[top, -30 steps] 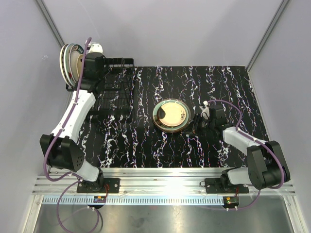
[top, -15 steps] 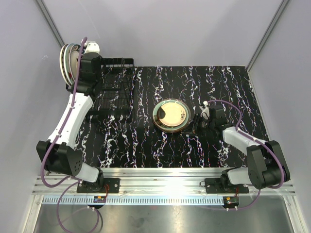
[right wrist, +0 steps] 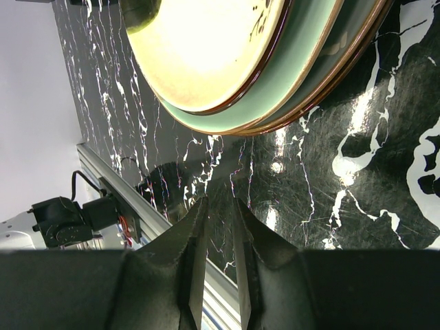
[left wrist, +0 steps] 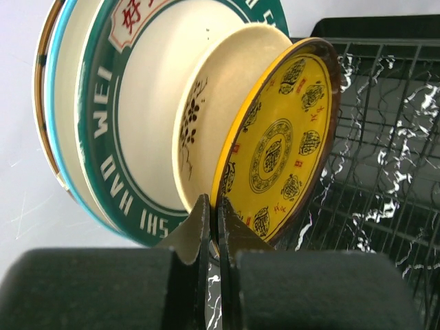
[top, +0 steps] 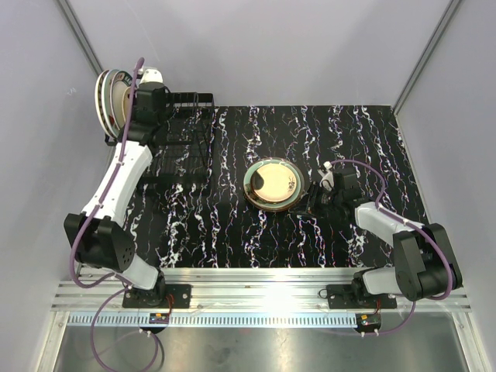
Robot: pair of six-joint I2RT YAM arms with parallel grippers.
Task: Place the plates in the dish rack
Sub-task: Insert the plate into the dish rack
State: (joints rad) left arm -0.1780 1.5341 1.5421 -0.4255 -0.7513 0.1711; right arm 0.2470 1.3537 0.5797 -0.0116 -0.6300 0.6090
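Several plates stand upright at the far left end of the black wire dish rack. In the left wrist view these are a teal-rimmed plate, a cream plate and a yellow plate, with the rack to their right. My left gripper is shut on the yellow plate's lower rim; it also shows from above. A stack of plates lies flat mid-table: a cream one on a pale green one. My right gripper is low beside the stack, jaws a narrow gap apart and empty.
The black marbled tabletop runs from the rack to the right wall. A metal rail crosses the near edge by the arm bases. Grey walls enclose the left, back and right sides.
My left arm swung slightly left and then back at the rack, still gripping the yellow plate. The stack and my right arm have not moved.
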